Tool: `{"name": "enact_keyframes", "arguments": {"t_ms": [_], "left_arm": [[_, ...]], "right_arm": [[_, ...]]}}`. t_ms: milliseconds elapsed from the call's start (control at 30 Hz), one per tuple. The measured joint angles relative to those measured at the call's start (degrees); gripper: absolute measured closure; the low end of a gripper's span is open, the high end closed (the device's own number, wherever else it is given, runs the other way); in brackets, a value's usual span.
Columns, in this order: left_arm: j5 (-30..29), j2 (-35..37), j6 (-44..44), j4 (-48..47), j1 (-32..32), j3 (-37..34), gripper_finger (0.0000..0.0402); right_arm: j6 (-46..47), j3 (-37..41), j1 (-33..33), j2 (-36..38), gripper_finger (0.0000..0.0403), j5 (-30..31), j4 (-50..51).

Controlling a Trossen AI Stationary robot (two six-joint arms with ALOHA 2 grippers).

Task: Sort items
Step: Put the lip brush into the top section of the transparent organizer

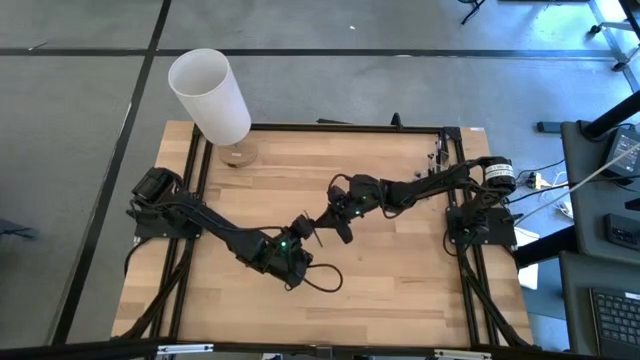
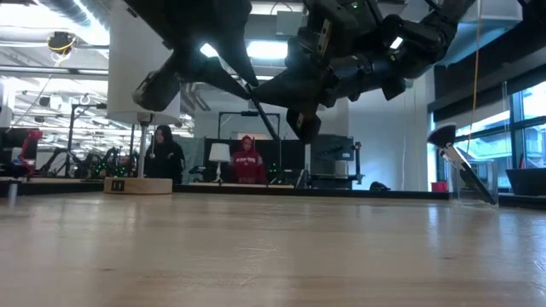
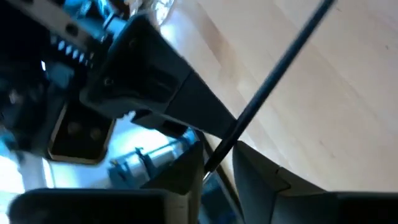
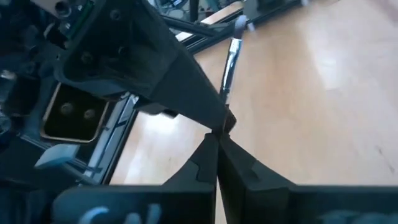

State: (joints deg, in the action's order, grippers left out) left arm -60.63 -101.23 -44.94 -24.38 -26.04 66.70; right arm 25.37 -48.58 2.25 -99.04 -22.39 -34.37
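- Position: both arms meet above the counter (image 1: 400, 280), well apart from the white cylinder (image 1: 210, 95) and toward the counter's middle.
- Item: one slim makeup brush (image 4: 231, 62) is held in the air between the two grippers, clear of the wood.
- Right gripper (image 4: 216, 140): fingers together, clamped on the brush near its metal ferrule.
- Left gripper (image 3: 217, 165): fingers appear slightly apart around the same handle, though the close view is poor.
- Risk: the grip leaves much of the handle sticking out, so the brush may pivot or slip and drop to the counter.
- Risk: the fingers of both arms are crowded together, so withdrawing the left gripper could snag the handle and drag it free.
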Motion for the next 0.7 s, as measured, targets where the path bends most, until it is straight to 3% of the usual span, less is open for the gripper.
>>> {"name": "enact_keyframes", "arguments": {"t_ms": [233, 367, 700], "left_arm": [[0.32, 0.0, 19.32, -6.13, 0.0, 0.07, 0.0263], [0.39, 0.0, 28.43, -11.7, 0.33, 0.07, 0.0236], [5.22, 0.0, 45.9, -20.35, -0.89, 0.08, 0.0221]], "right_arm": [[-1.81, 0.0, 0.89, 2.43, 0.0397, 7.21, 3.52], [-2.26, 0.0, 0.87, 3.23, 0.0399, 7.89, 3.59], [-0.98, 0.07, 3.01, 3.26, 0.0399, 7.87, 9.69]]}}
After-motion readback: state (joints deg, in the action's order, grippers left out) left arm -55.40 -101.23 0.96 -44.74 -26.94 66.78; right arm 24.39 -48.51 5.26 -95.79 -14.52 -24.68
